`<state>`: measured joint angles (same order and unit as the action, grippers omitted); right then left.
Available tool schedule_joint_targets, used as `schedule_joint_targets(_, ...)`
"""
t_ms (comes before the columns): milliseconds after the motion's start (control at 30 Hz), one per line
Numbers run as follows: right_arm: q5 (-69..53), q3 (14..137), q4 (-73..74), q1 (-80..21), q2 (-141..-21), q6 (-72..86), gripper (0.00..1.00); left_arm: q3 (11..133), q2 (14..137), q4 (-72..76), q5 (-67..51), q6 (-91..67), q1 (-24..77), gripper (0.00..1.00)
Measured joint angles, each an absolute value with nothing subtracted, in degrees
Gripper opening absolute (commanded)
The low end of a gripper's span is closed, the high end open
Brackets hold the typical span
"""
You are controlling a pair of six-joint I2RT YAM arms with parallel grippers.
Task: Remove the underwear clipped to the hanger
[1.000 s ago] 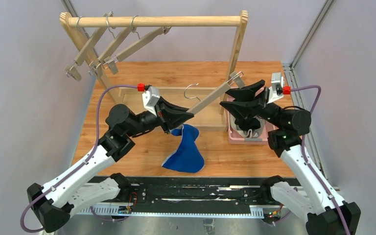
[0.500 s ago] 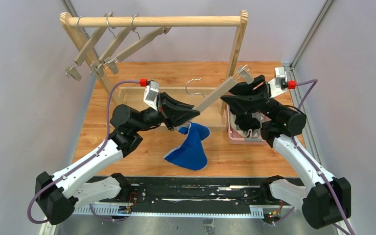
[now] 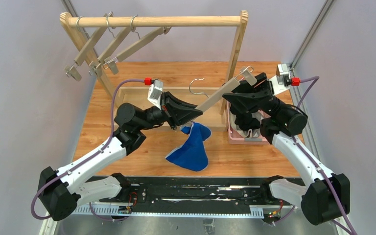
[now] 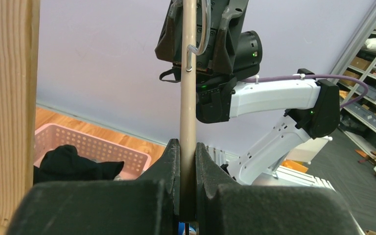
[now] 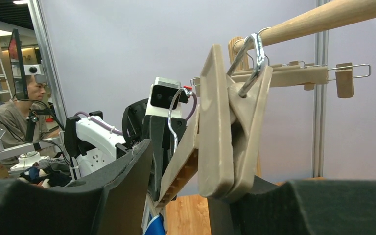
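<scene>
Now the hanger [image 3: 215, 97] sits steeper than a second ago: its far-right end has risen, and both arms have crept toward the far side. The left tool [image 4: 188, 147] is clamped on the bar at its near-left end. The right tool [image 5: 200, 166] has its fingers apart around the bare clip [image 5: 225, 122]. The blue underwear [image 3: 191, 149] dangles from the left end alone, its lower part hanging free above the counter [image 3: 137, 152]. One clip, I judge, remains to release.

The top camera looks down from the table's [image 3: 245, 154] near edge; both close wrist cameras share the hanger [image 3: 215, 97], facing each other.
</scene>
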<state>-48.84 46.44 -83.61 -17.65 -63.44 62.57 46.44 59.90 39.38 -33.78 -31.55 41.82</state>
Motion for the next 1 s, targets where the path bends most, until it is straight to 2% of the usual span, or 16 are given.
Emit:
schedule_joint_targets(433, -48.86, 46.48, -84.05, -18.76, -65.28, 63.26, 0.28, 46.46, 60.62, 39.33, -34.02, -31.0, 42.41, 0.0)
schedule_joint_targets(500, -48.84, 46.52, -84.09, -18.79, -65.49, 63.26, 0.18, 46.48, 60.95, 39.33, -34.02, -30.87, 42.61, 0.0)
schedule_joint_targets(567, -48.88, 46.65, -84.16, -18.79, -65.63, 63.7, 0.03, 46.5, 61.14, 39.35, -33.69, -30.68, 42.7, 0.0)
schedule_joint_targets(600, -48.86, 46.74, -84.18, -18.81, -65.65, 64.47, 0.01, 46.5, 61.23, 39.42, -33.61, -30.35, 42.7, 0.0)
schedule_joint_targets(700, -48.84, 47.09, -84.07, -18.83, -65.76, 65.89, 0.01, 46.57, 61.25, 39.81, -33.63, -29.43, 42.78, 0.0)
schedule_joint_targets(733, -48.84, 47.18, -84.12, -18.83, -65.84, 66.15, 0.07, 46.59, 61.25, 39.81, -33.56, -29.21, 42.83, 0.0)
schedule_joint_targets(767, -48.84, 47.2, -84.14, -18.83, -65.91, 66.32, 0.17, 46.59, 61.25, 39.81, -33.45, -28.99, 42.83, 0.0)
schedule_joint_targets(800, -48.82, 47.2, -84.12, -18.83, -65.98, 66.43, 0.22, 46.59, 61.25, 39.79, -33.36, -28.8, 42.83, 0.0)
schedule_joint_targets(867, -48.75, 47.2, -84.18, -18.83, -66.0, 66.35, 0.06, 46.61, 61.25, 39.77, -33.28, -28.71, 42.85, 0.0)
schedule_joint_targets(900, -48.75, 47.2, -84.25, -18.83, -66.02, 66.32, 0.01, 46.61, 61.25, 39.77, -33.15, -28.71, 42.89, 0.0)
schedule_joint_targets(1000, -48.56, 47.2, -84.27, -18.83, -66.02, 66.59, 0.0, 46.83, 61.25, 39.66, -33.15, -28.42, 42.92, 0.0)
